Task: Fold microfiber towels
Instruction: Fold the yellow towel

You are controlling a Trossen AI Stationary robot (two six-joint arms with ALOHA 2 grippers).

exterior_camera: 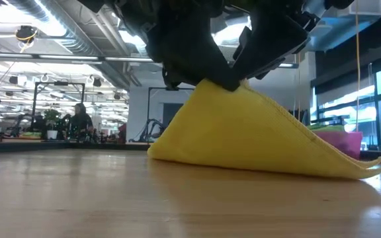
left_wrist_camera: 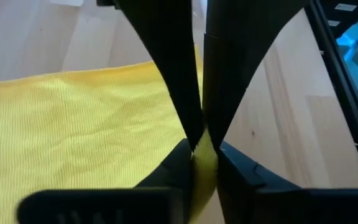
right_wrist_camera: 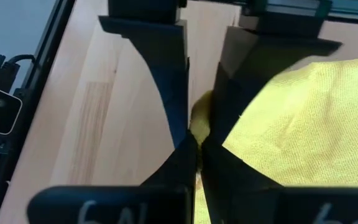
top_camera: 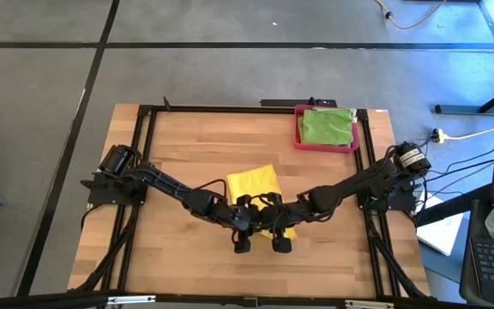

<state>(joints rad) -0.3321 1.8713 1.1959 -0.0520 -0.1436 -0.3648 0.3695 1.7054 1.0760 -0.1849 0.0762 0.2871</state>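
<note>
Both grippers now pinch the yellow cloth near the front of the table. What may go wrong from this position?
1. The left gripper and the right gripper each hold only a thin pinch of the yellow microfiber towel, so a corner may slip out during lifting.
2. The two grippers sit very close together in the high view; they might collide.
3. The towel's far edge rests on the wooden table and may drag, giving an uneven fold.
</note>
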